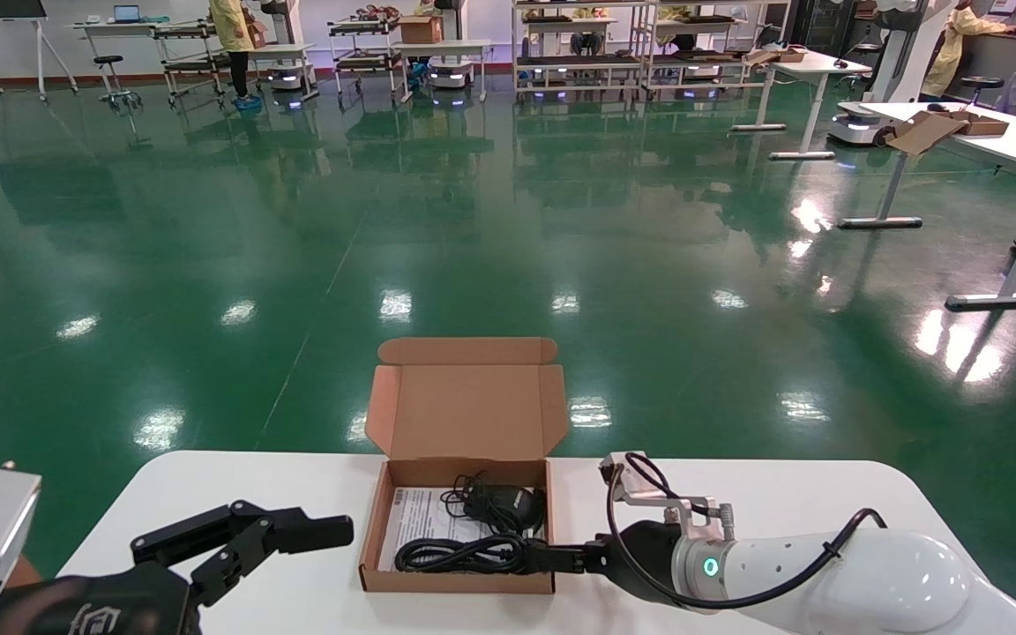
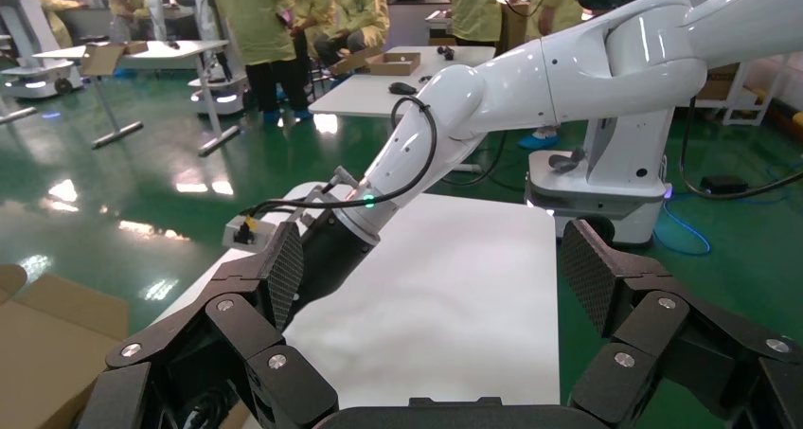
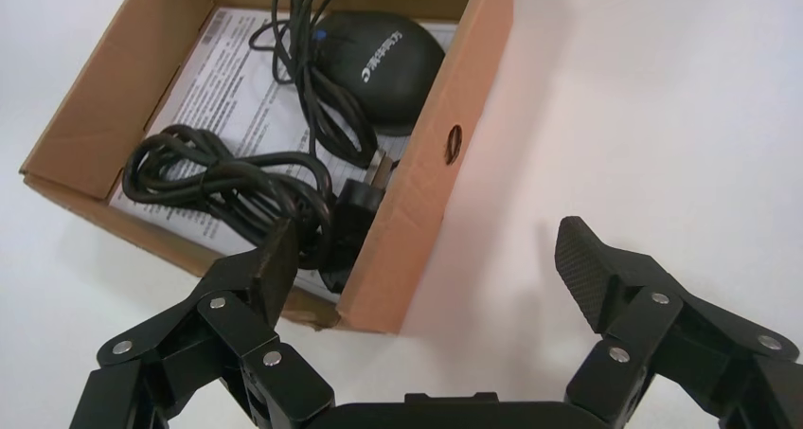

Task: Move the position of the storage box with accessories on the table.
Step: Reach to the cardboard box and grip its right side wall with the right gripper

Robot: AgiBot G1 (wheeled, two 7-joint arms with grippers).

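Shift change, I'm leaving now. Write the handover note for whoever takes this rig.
Right gripper: open, straddling the right wall of the storage box at its near right corner, one finger inside and one outside, not clamped.
Left gripper: open, over the table left of the box, idle.
Box lid open; black cables, mouse and paper sheet inside.
Done: approach. Left: close on the wall, move the box.

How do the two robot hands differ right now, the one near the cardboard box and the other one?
The right gripper is at the storage box, its open fingers straddling the near right corner, one finger inside over the black cable, the other outside above the table. The left gripper hovers left of the box, touching nothing. The right arm is white; the left shows black. Both grippers are black and open.
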